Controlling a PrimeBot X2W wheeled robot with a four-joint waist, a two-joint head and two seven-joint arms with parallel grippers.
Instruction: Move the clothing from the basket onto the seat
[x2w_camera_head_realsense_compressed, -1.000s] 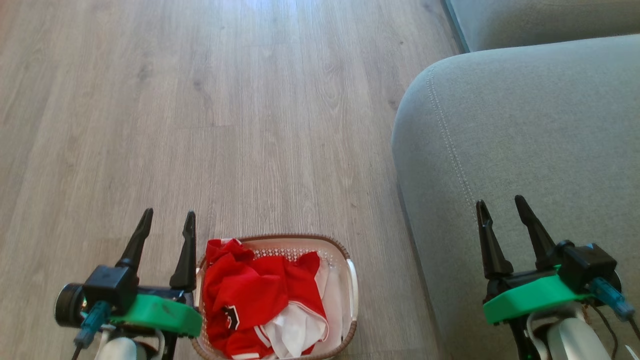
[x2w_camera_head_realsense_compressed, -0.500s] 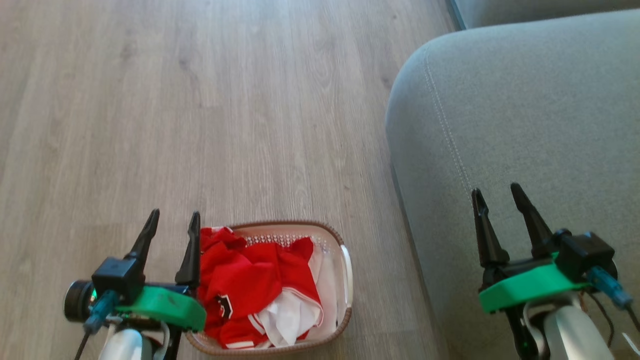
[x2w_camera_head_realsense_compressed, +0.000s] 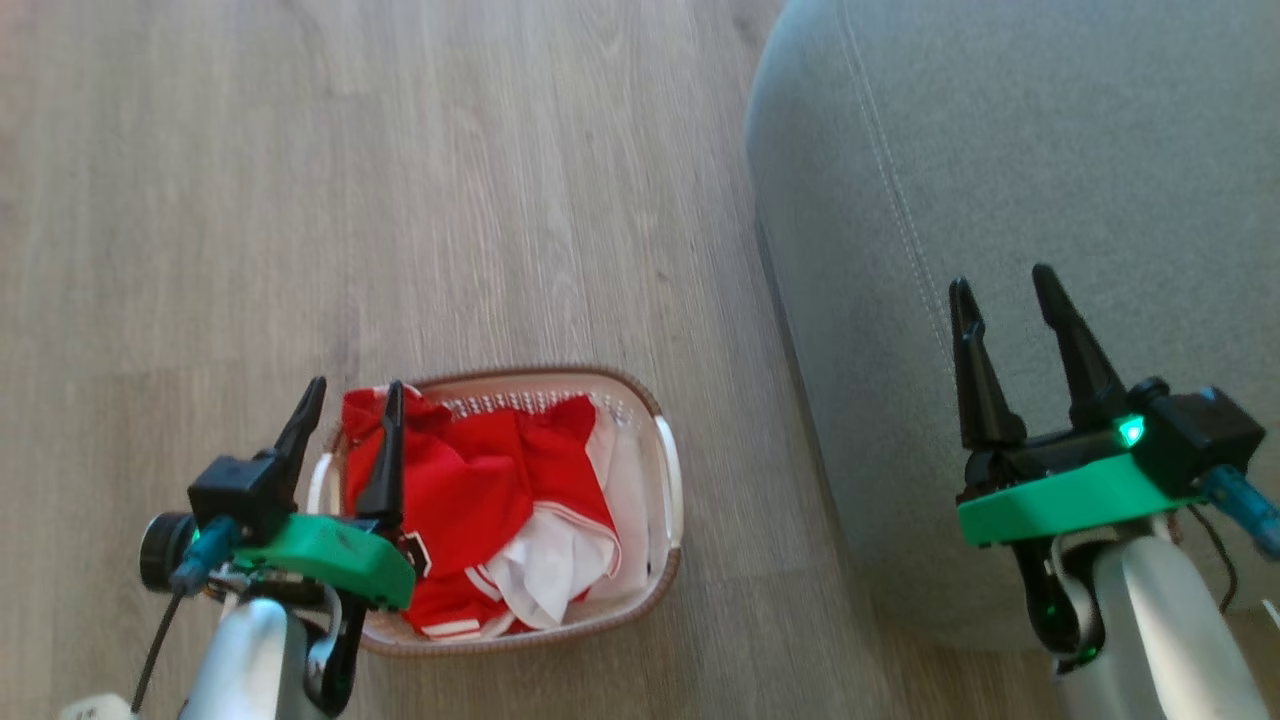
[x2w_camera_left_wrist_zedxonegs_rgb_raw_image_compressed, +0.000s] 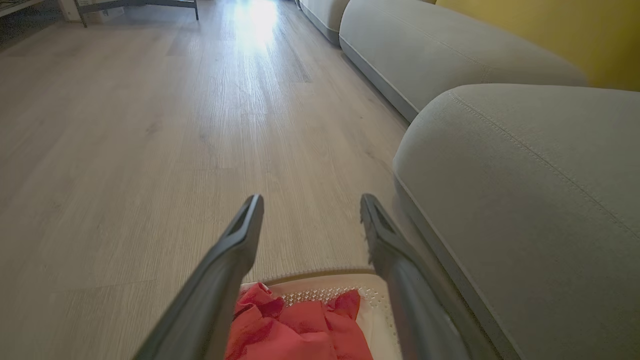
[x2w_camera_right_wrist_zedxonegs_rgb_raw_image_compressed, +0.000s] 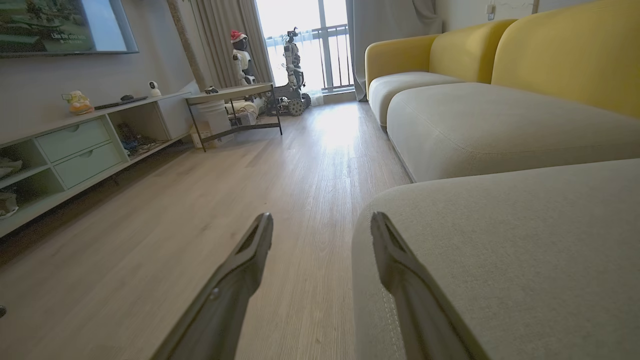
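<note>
The clothing (x2w_camera_head_realsense_compressed: 470, 490) lies in the basket (x2w_camera_head_realsense_compressed: 560, 372) beside the seat (x2w_camera_head_realsense_compressed: 1050, 150). The first pick seems in preparation: the left gripper (x2w_camera_head_realsense_compressed: 354, 388), above the basket, and the right gripper (x2w_camera_head_realsense_compressed: 1002, 280) stand spread, empty. Next, the left should lower and pinch fabric.

pale wood-look plank floor (x2w_camera_head_realsense_compressed: 400, 200). on it: white basket (x2w_camera_head_realsense_compressed: 668, 480) w/ brown rim, and a big grey seat (x2w_camera_head_realsense_compressed: 1000, 150) just to its right, narrow strip of bare floor btwn them. farther off, right wrist view: low shelf unit (x2w_camera_right_wrist_zedxonegs_rgb_raw_image_compressed: 75, 145) standing along the wall.
</note>
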